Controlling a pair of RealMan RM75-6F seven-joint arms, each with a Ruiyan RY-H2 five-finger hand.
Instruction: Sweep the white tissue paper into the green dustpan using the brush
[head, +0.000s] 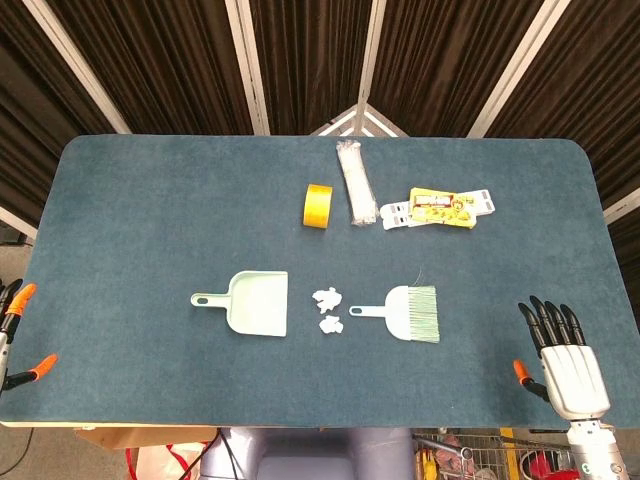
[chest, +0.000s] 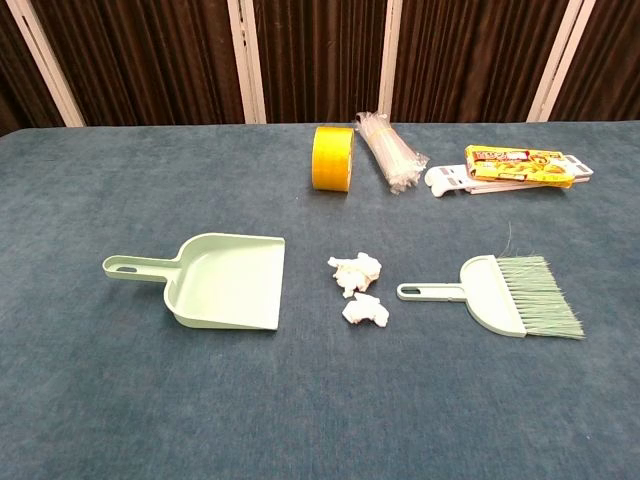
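Note:
A pale green dustpan (head: 256, 302) (chest: 226, 279) lies left of centre, its handle pointing left and its mouth facing right. Two crumpled bits of white tissue paper (head: 327, 298) (head: 331, 325) (chest: 355, 271) (chest: 364, 311) sit just right of the pan's mouth. Right of them lies the green brush (head: 408, 312) (chest: 497, 293), handle toward the tissue and bristles to the right. My right hand (head: 566, 358) hovers at the table's front right corner with fingers spread, holding nothing. My left hand (head: 14, 335) peeks in at the far left edge, mostly cut off, with nothing in it.
At the back of the blue table (head: 150, 220) stand a yellow tape roll (head: 318, 205) (chest: 333, 158), a clear bundle of white sticks (head: 355, 183) (chest: 390, 150) and a yellow packet on white cards (head: 440, 208) (chest: 510, 166). Dark curtains close off the back.

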